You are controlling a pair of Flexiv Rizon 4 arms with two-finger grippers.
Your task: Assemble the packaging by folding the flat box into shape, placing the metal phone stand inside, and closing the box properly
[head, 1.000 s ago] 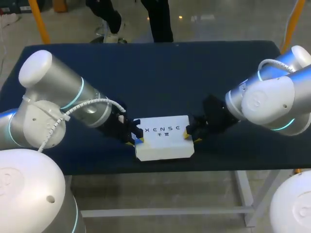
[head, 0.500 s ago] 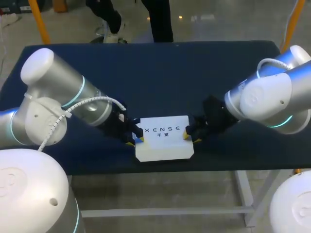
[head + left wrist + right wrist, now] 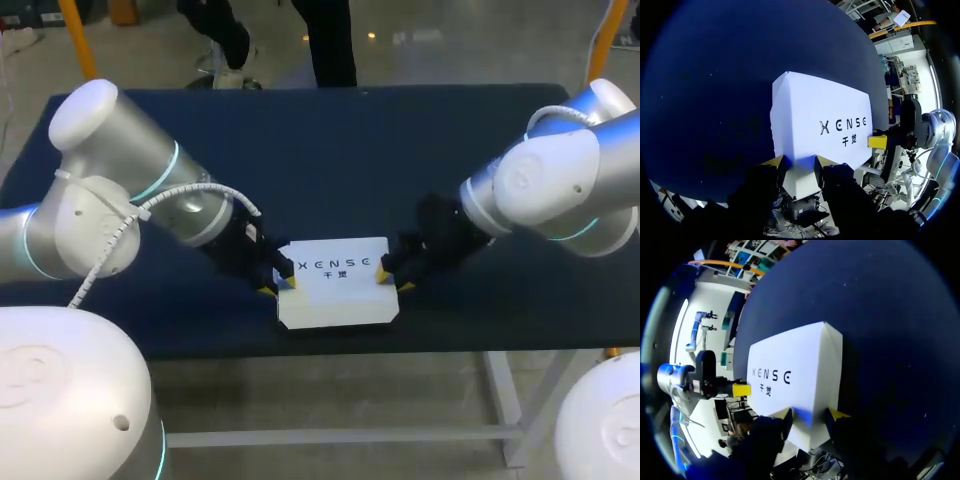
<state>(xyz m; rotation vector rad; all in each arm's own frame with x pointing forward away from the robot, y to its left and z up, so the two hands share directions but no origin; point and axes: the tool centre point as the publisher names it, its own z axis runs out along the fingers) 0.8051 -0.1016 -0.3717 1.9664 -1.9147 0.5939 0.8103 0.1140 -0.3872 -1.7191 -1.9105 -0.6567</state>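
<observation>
The white box (image 3: 338, 295) is seen closed and laid flat on the blue table (image 3: 330, 150), its contents hidden. The left gripper (image 3: 278, 287) is set against the box's left end, the right gripper (image 3: 392, 281) against its right end. Whether either is clamped on the box or merely pressed to it cannot be told, the contact being masked
</observation>
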